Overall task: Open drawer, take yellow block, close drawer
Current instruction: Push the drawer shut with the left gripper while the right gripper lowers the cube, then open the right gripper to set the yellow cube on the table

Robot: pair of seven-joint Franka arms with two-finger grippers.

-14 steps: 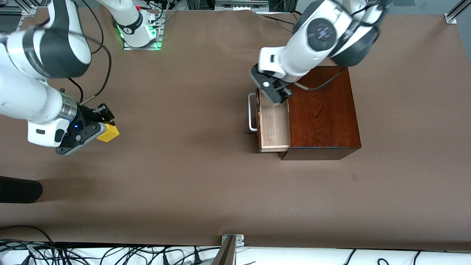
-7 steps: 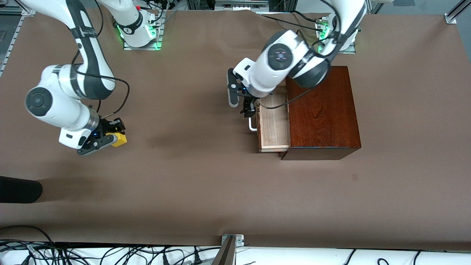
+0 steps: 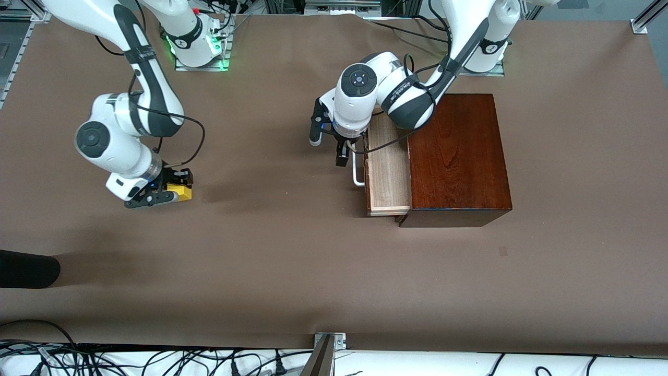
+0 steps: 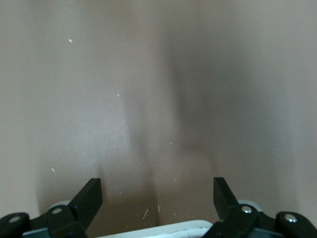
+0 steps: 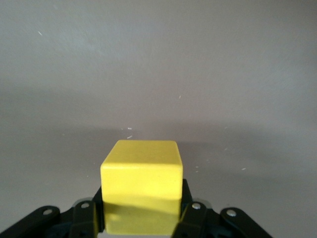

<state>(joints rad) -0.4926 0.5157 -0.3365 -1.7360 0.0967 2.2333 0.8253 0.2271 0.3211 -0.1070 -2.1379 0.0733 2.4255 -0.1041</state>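
The drawer (image 3: 389, 167) of the dark wooden box (image 3: 456, 156) stands pulled out, and its pale inside shows nothing in it. Its white bar handle (image 3: 357, 169) faces the right arm's end of the table. My left gripper (image 3: 326, 145) is open and empty, low in front of the drawer's front, just off the handle. In the left wrist view the handle (image 4: 163, 230) lies along the edge below the open gripper (image 4: 156, 196). My right gripper (image 3: 166, 191) is shut on the yellow block (image 3: 182, 192), low over the table near the right arm's end. The block (image 5: 141, 186) fills the right gripper (image 5: 141, 210).
The brown table cover (image 3: 271, 250) spreads between the two grippers. A dark object (image 3: 26, 269) lies at the table's edge at the right arm's end, nearer the front camera. Cables and a metal bracket (image 3: 329, 342) run along the near edge.
My left gripper has moved from over the open drawer down to in front of its handle. My right gripper has come down toward the table with the yellow block and shifted toward the middle.
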